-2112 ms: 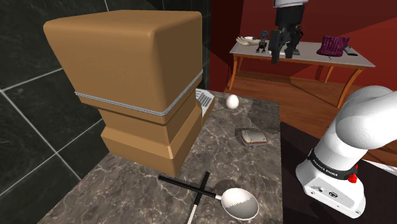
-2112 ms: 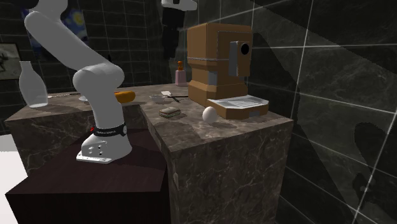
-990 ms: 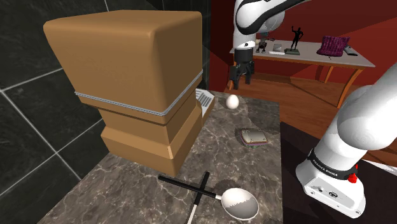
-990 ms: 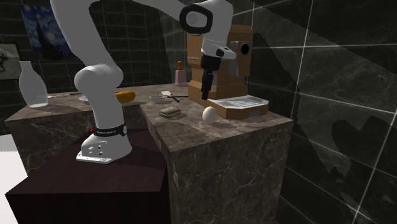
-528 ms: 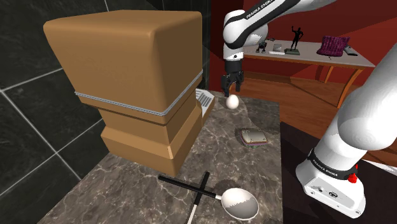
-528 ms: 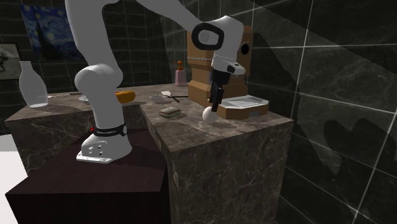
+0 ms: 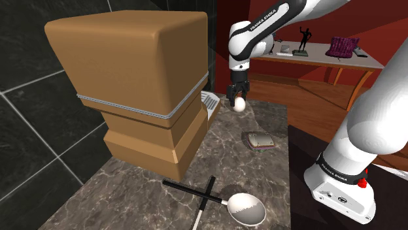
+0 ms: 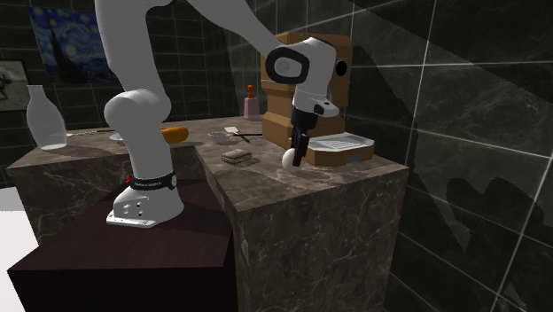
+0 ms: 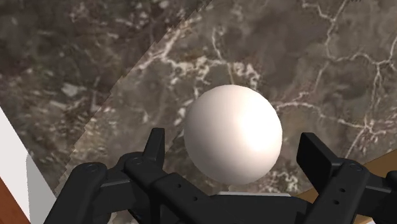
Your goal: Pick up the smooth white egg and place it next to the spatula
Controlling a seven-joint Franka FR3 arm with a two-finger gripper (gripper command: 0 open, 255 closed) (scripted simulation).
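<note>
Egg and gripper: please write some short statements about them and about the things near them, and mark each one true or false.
1. The egg rests on the dark marble counter. True.
2. The gripper is shut on the egg. False: in the wrist view its fingers stand apart, with a gap on each side of the egg.
3. The egg sits on top of the brown machine. False: it lies on the counter, beside the machine's tray.
4. A small flat pad lies on the counter, apart from the egg. True.

white egg (image 9: 233, 133), dark veined counter (image 9: 312, 57)
</note>
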